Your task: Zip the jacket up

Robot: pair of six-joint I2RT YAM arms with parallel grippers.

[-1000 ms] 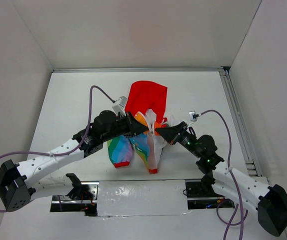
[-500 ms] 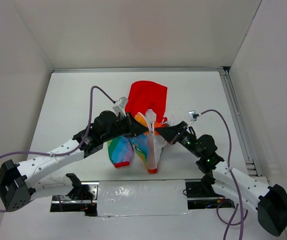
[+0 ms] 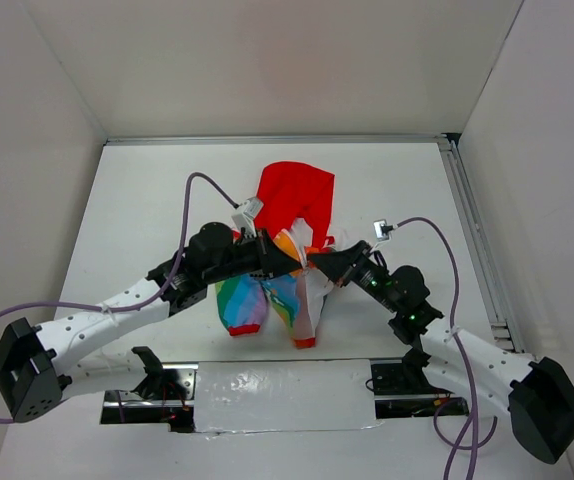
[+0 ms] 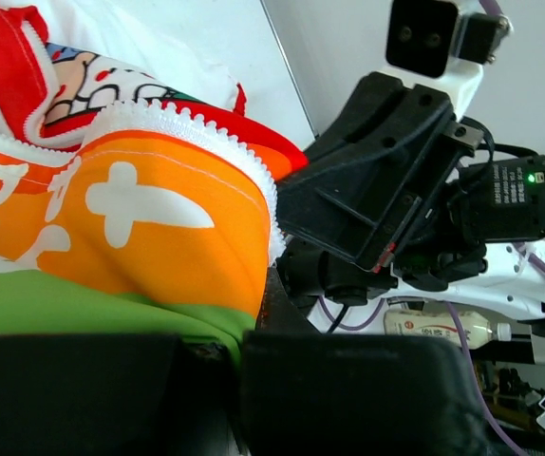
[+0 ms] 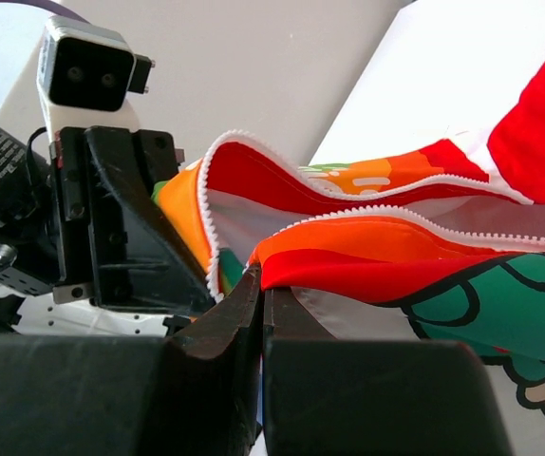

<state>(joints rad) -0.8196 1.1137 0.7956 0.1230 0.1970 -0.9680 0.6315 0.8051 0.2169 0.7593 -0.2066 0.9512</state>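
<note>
The jacket [image 3: 292, 195] lies mid-table, red hood to the rear and rainbow front [image 3: 242, 300] toward me. Its open front edges with white zipper teeth [image 5: 348, 214] are lifted between the two arms. My left gripper [image 3: 295, 262] is shut on the orange and green front panel [image 4: 140, 237], pinched low at its fingertips [image 4: 253, 328]. My right gripper [image 3: 317, 262] is shut on the red-orange edge [image 5: 367, 261] of the other panel, at its tips [image 5: 263, 285]. The two grippers face each other almost touching. The zipper slider is not visible.
White walls enclose the table on three sides. A metal rail [image 3: 472, 240] runs along the right edge. A shiny tape strip [image 3: 277, 385] lies between the arm bases at the near edge. Purple cables [image 3: 192, 195] loop above both wrists.
Both grippers have shifted slightly, the right one moving left toward the left one. Both holds on the jacket's front edges stay the same.
</note>
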